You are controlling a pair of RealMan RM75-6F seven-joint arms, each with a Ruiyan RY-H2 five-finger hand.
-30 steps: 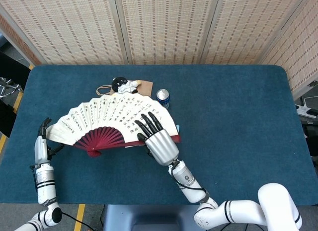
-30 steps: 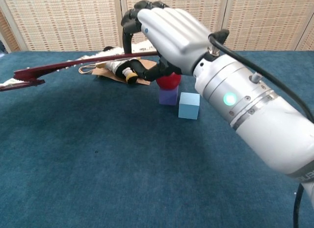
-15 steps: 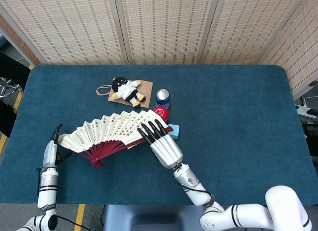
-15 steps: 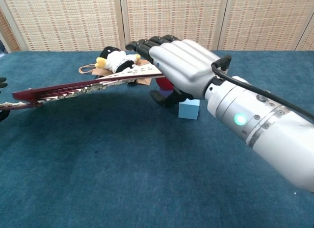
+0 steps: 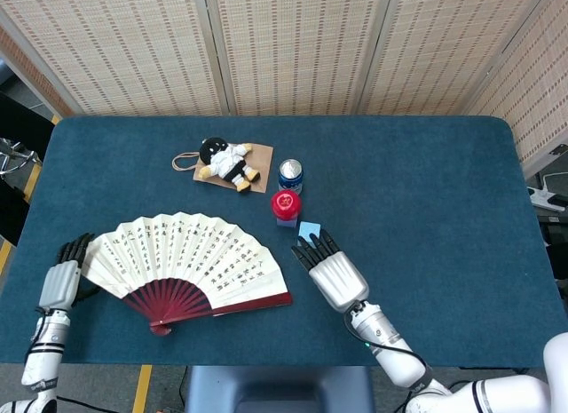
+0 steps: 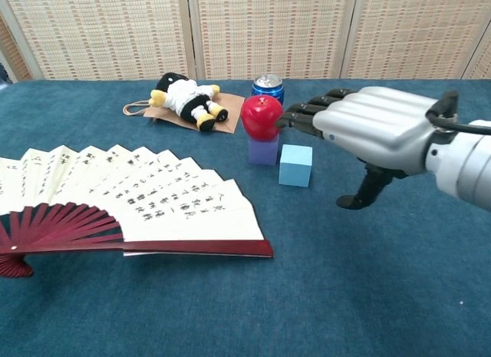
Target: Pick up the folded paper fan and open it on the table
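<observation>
Blue table (image 5: pixel 426 182); woven screens (image 5: pixel 293 49) behind.

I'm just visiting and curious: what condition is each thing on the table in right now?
paper fan: spread open, held tilted by the left hand
right hand: empty, beside the fan
left hand: at the fan's left edge
soda can: upright
red apple: atop the purple block
plush doll: lying on brown paper bag
</observation>
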